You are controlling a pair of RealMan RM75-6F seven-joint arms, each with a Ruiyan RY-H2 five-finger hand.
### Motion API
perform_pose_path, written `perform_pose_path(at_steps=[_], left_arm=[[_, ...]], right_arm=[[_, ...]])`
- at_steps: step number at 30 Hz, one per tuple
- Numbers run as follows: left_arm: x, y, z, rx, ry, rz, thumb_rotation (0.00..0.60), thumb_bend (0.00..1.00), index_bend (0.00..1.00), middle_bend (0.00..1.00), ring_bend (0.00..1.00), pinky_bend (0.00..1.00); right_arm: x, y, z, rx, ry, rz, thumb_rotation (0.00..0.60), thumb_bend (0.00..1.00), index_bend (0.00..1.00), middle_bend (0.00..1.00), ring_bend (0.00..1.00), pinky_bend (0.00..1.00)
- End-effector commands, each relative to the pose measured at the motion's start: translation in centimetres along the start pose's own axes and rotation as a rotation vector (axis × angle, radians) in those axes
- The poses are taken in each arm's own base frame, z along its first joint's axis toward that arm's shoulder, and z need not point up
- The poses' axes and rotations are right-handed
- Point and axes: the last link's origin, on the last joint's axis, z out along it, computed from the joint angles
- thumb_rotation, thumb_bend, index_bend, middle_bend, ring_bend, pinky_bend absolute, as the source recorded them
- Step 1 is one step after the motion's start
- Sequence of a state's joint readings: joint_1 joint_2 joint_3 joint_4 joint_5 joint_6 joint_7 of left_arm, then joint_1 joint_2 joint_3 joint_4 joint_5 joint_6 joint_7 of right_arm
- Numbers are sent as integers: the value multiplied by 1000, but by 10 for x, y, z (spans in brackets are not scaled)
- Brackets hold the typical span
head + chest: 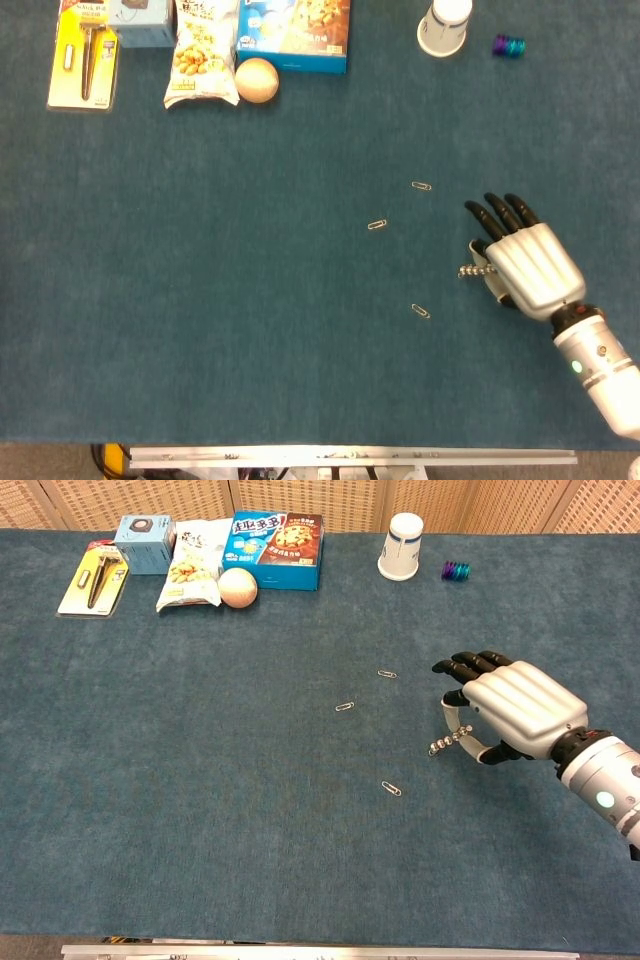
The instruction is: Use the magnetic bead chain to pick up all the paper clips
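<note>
My right hand hovers low over the right side of the blue table and pinches a short silver magnetic bead chain that sticks out to the left. The chain's free end sits where a paper clip lay; that clip is not clearly separate from the beads. Three paper clips lie loose on the cloth to the hand's left: a far one, a middle one and a near one. No left hand shows in either view.
Along the far edge stand a white paper cup, a small purple-green object, a blue snack box, a round ball, a snack bag, a small box and a yellow carded tool.
</note>
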State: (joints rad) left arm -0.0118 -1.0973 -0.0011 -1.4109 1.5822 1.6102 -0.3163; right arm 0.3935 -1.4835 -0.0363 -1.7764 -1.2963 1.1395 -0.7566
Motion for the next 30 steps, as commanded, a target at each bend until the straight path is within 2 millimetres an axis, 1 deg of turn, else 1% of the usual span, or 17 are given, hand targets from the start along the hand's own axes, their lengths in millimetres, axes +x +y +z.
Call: perform_pose_path(at_steps=[1,9,16,30], left_arm=[[0,0,0,0,0,0,600,0,512,440,328,441],[1,-2,0,11,5,-3,600,0,512,440,328,441],[3,-4,0,22,8,-5,600,0,512,440,328,441],[8,-10,-1,49,20,-17,600,0,512,440,328,441]], right_arm=[[0,-1,0,2,0,-1,600,378,567,117,0,100],[8,-7,-13,43,30,0,600,378,567,117,0,100],[16,-16,-25,101,60,-10,600,378,567,117,0,100],[19,-40,-21,183,55,-62,600,378,567,118,0,100]])
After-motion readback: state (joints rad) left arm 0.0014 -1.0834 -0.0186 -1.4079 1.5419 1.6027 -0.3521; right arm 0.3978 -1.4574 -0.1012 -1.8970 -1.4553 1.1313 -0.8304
